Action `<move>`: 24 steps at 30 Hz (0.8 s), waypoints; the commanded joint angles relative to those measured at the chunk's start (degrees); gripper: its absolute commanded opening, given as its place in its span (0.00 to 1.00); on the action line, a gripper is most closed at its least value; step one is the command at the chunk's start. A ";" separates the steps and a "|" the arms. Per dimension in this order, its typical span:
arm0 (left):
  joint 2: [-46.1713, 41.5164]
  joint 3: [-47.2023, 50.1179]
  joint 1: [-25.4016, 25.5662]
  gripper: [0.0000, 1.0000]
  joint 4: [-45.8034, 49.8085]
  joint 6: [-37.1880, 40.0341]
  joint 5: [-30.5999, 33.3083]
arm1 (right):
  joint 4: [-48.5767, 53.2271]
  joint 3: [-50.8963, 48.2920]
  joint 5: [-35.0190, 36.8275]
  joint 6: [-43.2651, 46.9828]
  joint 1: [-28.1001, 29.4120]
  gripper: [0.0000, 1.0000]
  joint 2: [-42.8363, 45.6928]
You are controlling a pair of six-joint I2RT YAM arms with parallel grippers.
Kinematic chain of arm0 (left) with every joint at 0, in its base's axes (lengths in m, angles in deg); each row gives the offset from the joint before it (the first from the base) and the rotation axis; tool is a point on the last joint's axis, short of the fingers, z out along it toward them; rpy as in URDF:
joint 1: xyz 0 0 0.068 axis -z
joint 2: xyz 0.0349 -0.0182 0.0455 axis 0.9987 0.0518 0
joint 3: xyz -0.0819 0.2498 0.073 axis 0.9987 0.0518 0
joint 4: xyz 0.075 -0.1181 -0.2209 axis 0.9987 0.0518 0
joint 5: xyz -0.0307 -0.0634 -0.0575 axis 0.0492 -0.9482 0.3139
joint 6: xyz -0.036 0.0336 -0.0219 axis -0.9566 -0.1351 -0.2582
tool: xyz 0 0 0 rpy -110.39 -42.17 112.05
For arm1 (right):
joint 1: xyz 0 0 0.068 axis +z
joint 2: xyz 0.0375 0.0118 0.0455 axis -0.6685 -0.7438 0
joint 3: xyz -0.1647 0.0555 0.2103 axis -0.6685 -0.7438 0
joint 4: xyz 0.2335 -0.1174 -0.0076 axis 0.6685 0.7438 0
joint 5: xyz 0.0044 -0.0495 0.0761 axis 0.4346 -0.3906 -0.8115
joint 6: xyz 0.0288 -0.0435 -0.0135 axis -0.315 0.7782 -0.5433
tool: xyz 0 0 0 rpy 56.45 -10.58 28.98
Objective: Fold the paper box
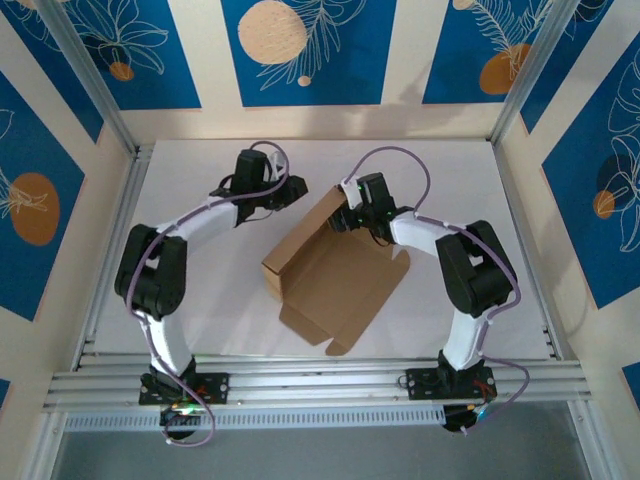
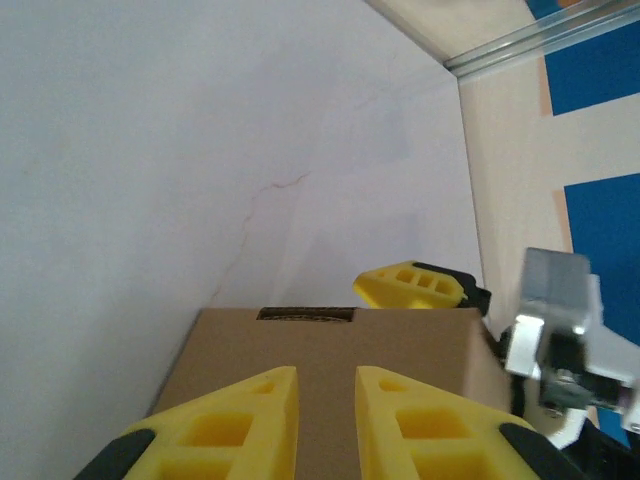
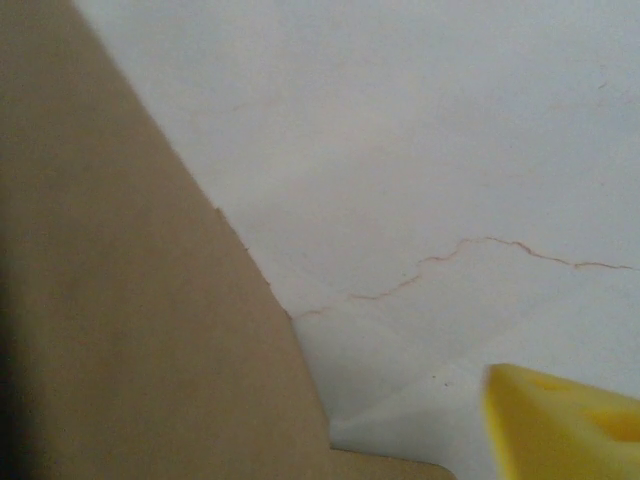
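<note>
Top external: paper box (image 1: pixel 335 270), brown cardboard, partly folded, on the white table (image 1: pixel 200 250) midway between both arms. One wall is raised along its far-left side; the remaining panels and tabs lie flat toward the near edge. Left gripper (image 1: pixel 297 190) sits near the box's far corner. Left wrist view: its yellow fingers (image 2: pixel 240 415) stand a narrow gap apart over a cardboard panel; whether they grip it cannot be told. Right gripper (image 1: pixel 347 215) sits at the raised wall's far end. Right wrist view: one yellow finger (image 3: pixel 565 420) is far to the side, jaws spread wide, cardboard alongside, no grip seen.
</note>
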 commanded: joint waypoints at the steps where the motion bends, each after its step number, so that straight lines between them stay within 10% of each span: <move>1: -3.34 -2.30 -0.20 0.22 6.49 5.91 1.95 | -1.54 -1.38 -6.67 0.86 -1.09 0.97 3.03; 20: -16.89 -1.65 3.93 0.22 16.56 16.41 7.83 | -13.81 -14.43 -26.11 -5.09 -8.69 0.88 19.81; 22: -19.14 0.05 5.82 0.22 17.37 17.49 8.65 | -11.74 -13.94 -22.52 -7.41 -8.37 0.78 22.70; 24: -21.36 2.10 7.79 0.22 17.86 18.24 9.12 | -5.99 -11.06 -22.35 -10.03 -8.23 0.38 24.45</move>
